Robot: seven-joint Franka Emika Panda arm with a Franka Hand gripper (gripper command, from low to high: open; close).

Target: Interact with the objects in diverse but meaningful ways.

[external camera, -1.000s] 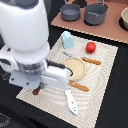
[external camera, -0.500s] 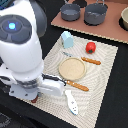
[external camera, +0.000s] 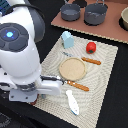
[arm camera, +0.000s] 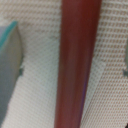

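With the sausage stick [arm camera: 75, 60] lying on the woven mat [external camera: 102, 75] between the pincer's spread, unclenched jaws, the sensible move was to finish letting go, then lift away.

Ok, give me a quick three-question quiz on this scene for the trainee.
1. True or false: the red ball lies on the plate.
2. Which lies on the opposite side of the plate from the blue carton? A) red ball B) white-and-blue fish C) a pot
3. Fill in: the wrist view shows, close up, a dark red ____.
Key: 1 false; 2 B; 3 stick.
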